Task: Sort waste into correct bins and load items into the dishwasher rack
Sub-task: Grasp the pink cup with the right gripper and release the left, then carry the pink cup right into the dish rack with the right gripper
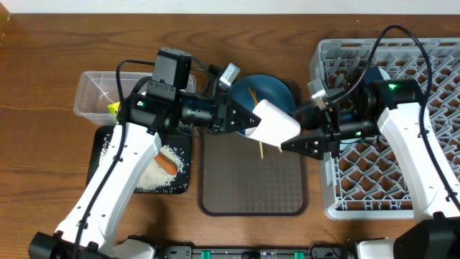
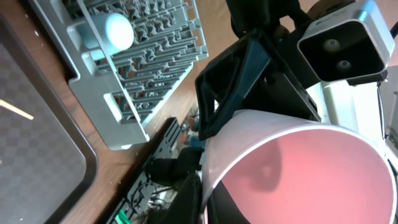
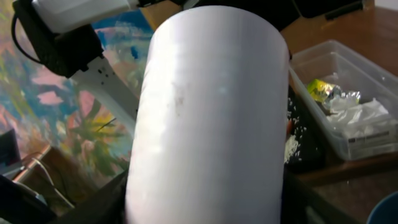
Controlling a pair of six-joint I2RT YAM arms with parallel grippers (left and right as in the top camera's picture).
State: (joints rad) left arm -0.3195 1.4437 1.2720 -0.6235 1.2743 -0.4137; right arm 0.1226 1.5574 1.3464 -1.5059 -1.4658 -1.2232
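The pale pink cup [image 1: 277,121] hangs sideways above the brown serving tray [image 1: 251,194], between both grippers. My left gripper [image 1: 244,119] is shut on its rim; the left wrist view looks into the pink inside [image 2: 298,174]. My right gripper [image 1: 300,137] has a finger against each side of the cup's base end, and the cup fills the right wrist view [image 3: 211,118]. The blue plate [image 1: 273,88] lies behind with both chopsticks across it, their ends reaching out over the serving tray. The light blue cup [image 2: 115,31] stands in the grey rack [image 1: 388,180]. I cannot see the white bowl.
The clear tub [image 1: 97,90] at the left holds the yellow-green wrapper [image 1: 113,108] and crumpled paper [image 3: 360,115]. The black tray [image 1: 104,147] in front of it holds rice [image 1: 154,176] and the carrot [image 1: 167,164]. The rack fills the right side.
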